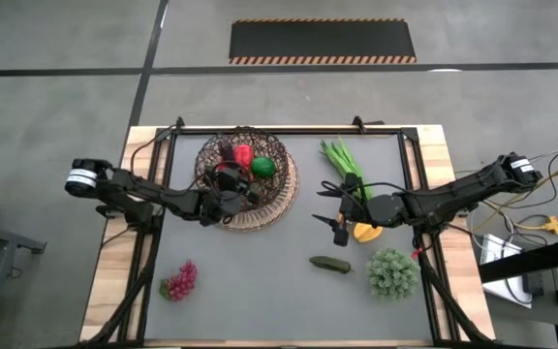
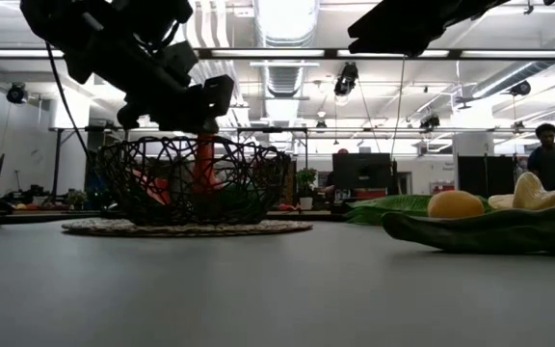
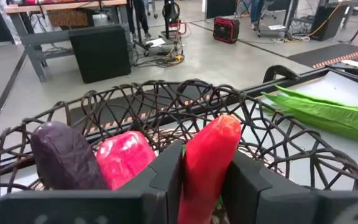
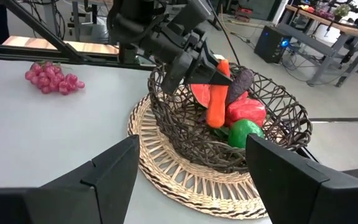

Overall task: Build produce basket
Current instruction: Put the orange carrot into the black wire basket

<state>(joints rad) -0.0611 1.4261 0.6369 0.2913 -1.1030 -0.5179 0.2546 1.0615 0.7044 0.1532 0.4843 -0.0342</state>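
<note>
Left gripper (image 4: 213, 74) is over the basket (image 1: 281, 184), fingers (image 3: 166, 171) closed narrow on the carrot (image 3: 207, 162), which hangs upright with its tip down among the pieces already inside. Upright hold makes sense: the long piece drops into the gap between the others instead of bridging the wire rim. The pinch looks light, possibly starting to let go, but I can't confirm that from the wrist view.

In the basket: dark eggplant (image 3: 61, 155) and red pepper (image 3: 126, 158) side by side next to the carrot, green pepper (image 4: 242, 132) on the right side, and what reads as a watermelon slice (image 4: 199, 94) behind the carrot. The basket sits on its tan woven disc at the far left-centre of the table (image 1: 260, 281).

Right gripper (image 1: 340, 218) waits right of centre, jaws wide, nothing in them, pointing toward the basket. It's parked just beside the remaining produce, so my guess is the next pick is from there.

Still out on the table:
- long green stalks (image 1: 339, 160), far, right of the basket
- yellow fruit (image 1: 364, 232), touching or just under the right arm
- cucumber (image 1: 330, 263), near, right of centre
- frilly green bunch (image 1: 392, 272), near right
- red grapes (image 1: 179, 280), near left, well apart from the rest

Judgement: roughly half loaded; the grapes are the left arm's side.
</note>
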